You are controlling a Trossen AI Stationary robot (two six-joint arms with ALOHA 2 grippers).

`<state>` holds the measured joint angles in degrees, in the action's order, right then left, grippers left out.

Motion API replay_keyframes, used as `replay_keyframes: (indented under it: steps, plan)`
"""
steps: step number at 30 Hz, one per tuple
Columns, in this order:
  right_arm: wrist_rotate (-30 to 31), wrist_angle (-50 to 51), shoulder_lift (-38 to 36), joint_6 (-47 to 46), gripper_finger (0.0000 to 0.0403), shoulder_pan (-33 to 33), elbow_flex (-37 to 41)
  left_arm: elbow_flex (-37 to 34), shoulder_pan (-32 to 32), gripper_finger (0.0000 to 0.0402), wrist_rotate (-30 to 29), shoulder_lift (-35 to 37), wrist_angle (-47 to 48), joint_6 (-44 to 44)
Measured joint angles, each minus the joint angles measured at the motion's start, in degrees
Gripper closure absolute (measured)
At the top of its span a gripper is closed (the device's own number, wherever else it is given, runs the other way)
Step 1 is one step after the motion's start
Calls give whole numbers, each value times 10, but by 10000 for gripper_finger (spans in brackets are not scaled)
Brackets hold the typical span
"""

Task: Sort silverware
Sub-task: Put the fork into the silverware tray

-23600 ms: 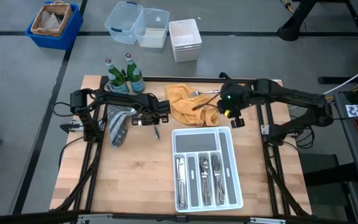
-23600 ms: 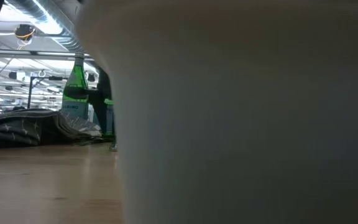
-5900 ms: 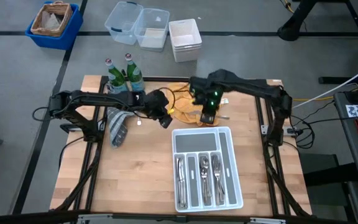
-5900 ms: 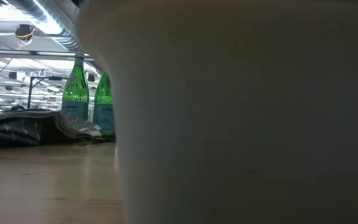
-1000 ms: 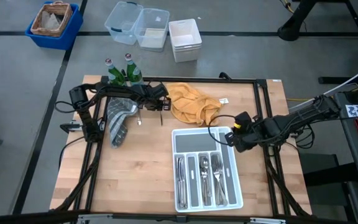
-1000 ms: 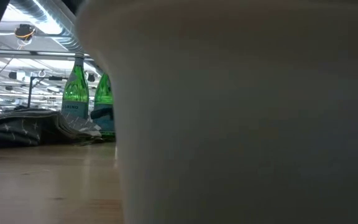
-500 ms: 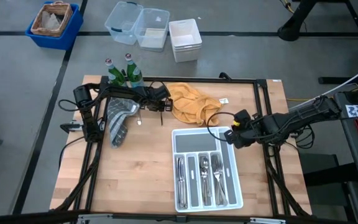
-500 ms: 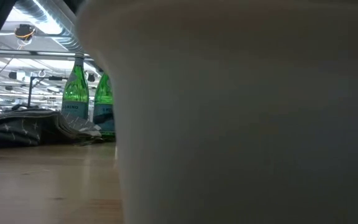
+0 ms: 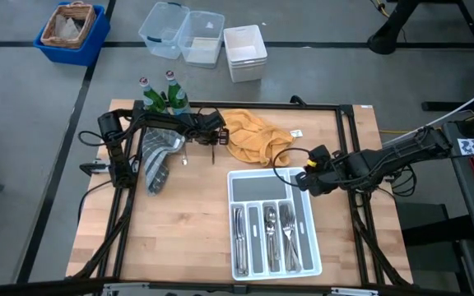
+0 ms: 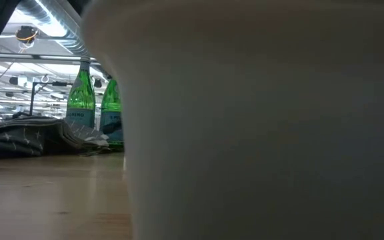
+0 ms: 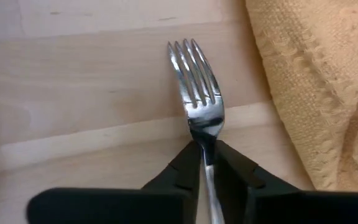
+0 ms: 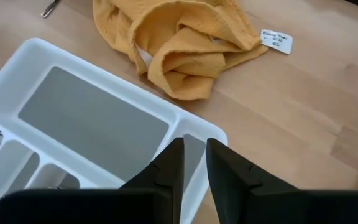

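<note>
My left gripper is just left of the table's middle, beside the yellow cloth, shut on a silver fork. The fork also shows in the high view. My right gripper hovers at the far right corner of the white tray. Its fingers are a narrow gap apart with nothing between them. Knives, spoons and forks lie in three of the tray's narrow compartments. Another small utensil lies on the wood by the grey towel. My left gripper pinches the fork's neck, just behind the tines, between its two fingertips. The fingers lie along the fork, and its tines point away from them toward the table's far edge. The handle shows between the fingers. I cannot tell whether the fork is clear of the wood.
Two green bottles stand at the far left edge, next to the left arm. A white paper tag lies right of the yellow cloth. The tray's white wall blocks most of the low view. Bare wood lies left of the tray.
My right gripper has moved a little toward the table's near edge, closer to the tray's far right corner. My left gripper has moved toward the table's far edge.
</note>
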<state>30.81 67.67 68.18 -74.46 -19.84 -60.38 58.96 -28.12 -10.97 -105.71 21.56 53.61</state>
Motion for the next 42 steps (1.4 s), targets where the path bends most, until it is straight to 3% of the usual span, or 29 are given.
replay_keyframes:
  steps: [4, 13, 23, 28, 35, 42]
  plan:
    - [0, -6, 0, 0, 331, 0, 0, 0, 0, 395, -4, -4, 1, -16]
    - [-13, -6, 0, 0, 331, 0, 0, 0, 0, 397, 11, -10, 1, -29]
    - [-30, 0, 0, 10, 331, 0, 0, -3, -1, 401, 58, 33, 7, -35]
    - [-30, 0, 0, 34, 331, 0, 0, -2, 10, 401, 115, 72, 6, -39]
    - [-38, 19, -1, 57, 331, 0, 0, -2, 78, 401, 179, 105, 3, 6]
    - [-64, 61, -2, 81, 331, 0, 0, -1, 224, 401, 184, 122, -68, 149]
